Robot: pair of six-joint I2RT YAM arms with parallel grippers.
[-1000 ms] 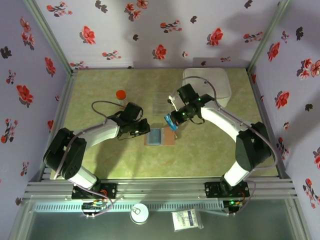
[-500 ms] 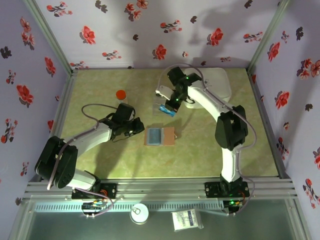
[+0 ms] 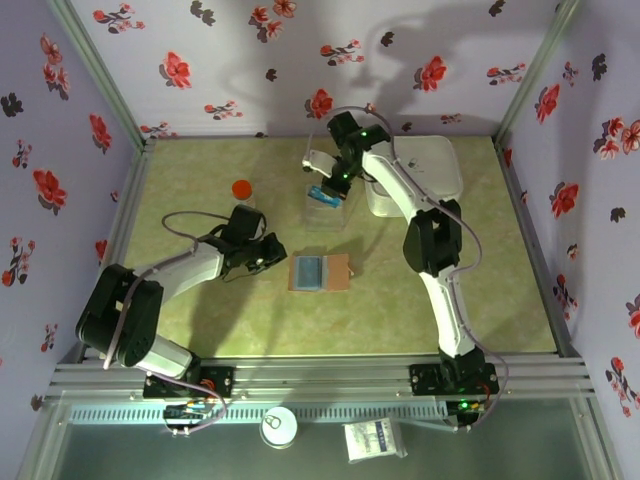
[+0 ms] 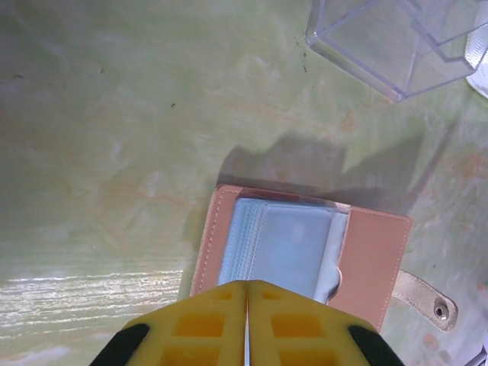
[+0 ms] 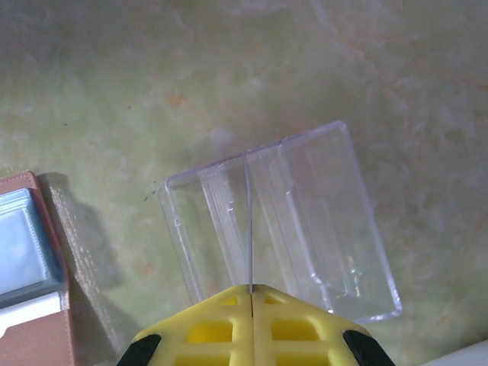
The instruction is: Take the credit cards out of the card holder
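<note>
1 credit card (image 3: 324, 194) out, pinched by right gripper (image 5: 250, 290) above clear tray (image 5: 305, 221) at 12 o'clock; left gripper (image 4: 248, 284) closed, empty, beside likely-loaded card holder (image 4: 374, 259).

Card holder (image 3: 322, 271) lying open flat, grey-blue panels up; teal credit card (image 3: 327, 195) pinched in right end effector (image 5: 250, 290).

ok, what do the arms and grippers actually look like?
The left arm and right arm have white link shells with black joints, and a thin grey cable loops along each. The left gripper and right gripper have yellow fingers with moulded square pockets, black at the base.
</note>
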